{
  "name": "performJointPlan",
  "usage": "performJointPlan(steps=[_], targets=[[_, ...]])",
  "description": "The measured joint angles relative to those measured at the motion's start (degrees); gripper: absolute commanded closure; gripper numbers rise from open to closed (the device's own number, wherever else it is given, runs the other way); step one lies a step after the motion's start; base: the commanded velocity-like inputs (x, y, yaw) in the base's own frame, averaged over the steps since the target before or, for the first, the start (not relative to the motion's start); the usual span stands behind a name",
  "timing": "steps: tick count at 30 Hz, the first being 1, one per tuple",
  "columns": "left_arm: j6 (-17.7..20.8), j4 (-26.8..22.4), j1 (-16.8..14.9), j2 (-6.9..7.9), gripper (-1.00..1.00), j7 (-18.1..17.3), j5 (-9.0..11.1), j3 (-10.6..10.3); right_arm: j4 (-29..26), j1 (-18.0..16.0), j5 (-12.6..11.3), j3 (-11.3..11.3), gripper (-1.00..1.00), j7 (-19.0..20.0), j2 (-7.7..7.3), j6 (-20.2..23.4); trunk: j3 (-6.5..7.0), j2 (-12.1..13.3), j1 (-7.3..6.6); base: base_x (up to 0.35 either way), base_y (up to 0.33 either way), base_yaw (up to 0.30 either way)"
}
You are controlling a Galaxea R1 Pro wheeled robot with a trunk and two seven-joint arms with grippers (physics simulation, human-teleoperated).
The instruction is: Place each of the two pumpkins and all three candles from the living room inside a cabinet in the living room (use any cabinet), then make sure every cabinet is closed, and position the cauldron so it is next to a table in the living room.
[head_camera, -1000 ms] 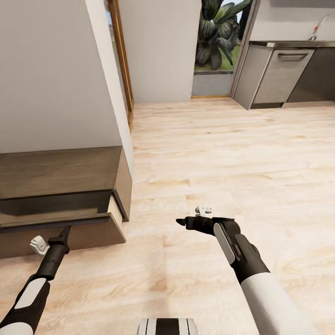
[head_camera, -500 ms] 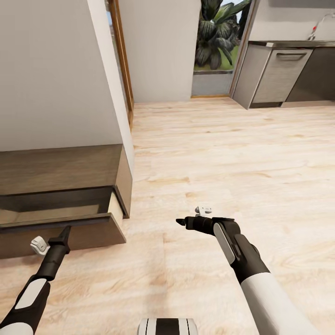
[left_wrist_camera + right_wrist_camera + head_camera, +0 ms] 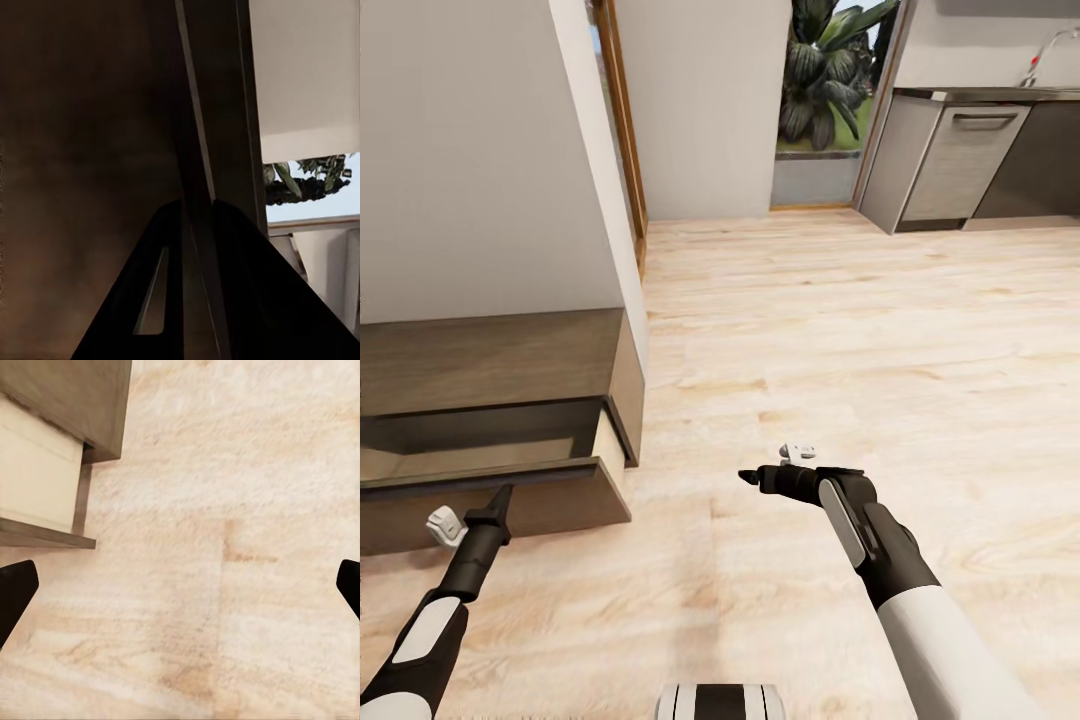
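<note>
The long, low dark-brown wooden cabinet [image 3: 490, 400] stands against a pale grey wall [image 3: 470, 150], and its bottom drawer [image 3: 510, 490] is pulled partway out, showing a pale wood side panel and a shadowed inside in which no contents can be made out. The black left gripper [image 3: 500, 497] points its tip at the top edge of that drawer's front panel. In the left wrist view the two black fingers [image 3: 161, 285] of the left gripper [image 3: 196, 214] sit close on either side of the thin edge of the drawer front [image 3: 196, 135], clamped on it.

The black right gripper [image 3: 752, 478] hangs over the light wooden plank floor [image 3: 840, 330] beside the cabinet's end, well apart from the drawer. In the right wrist view its fingertips [image 3: 13, 592] stand spread wide apart with nothing between them but floor, and the corner of the drawer lies just beyond.

Far behind the cabinet, a grey kitchen unit [image 3: 960, 160] stands beside a doorway with a dark green leafy plant [image 3: 830, 70].
</note>
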Motion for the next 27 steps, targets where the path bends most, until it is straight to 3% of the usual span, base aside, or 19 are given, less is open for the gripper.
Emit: performJointPlan(steps=[16, 27], targets=[[0.00, -0.07, 0.00, 0.00, 1.00, -0.01, 0.02, -0.61, -0.01, 0.08, 0.00, 0.00, -1.00, 0.00, 0.04, 0.00, 0.00, 0.00, 0.00, -0.118, 0.000, 0.000], [-0.03, 0.98, 0.00, 0.00, 1.00, -1.79, -0.02, -0.32, -0.03, 0.18, 0.00, 0.00, -1.00, 0.00, 0.04, 0.00, 0.00, 0.00, -0.01, -0.009, 0.000, 0.000]])
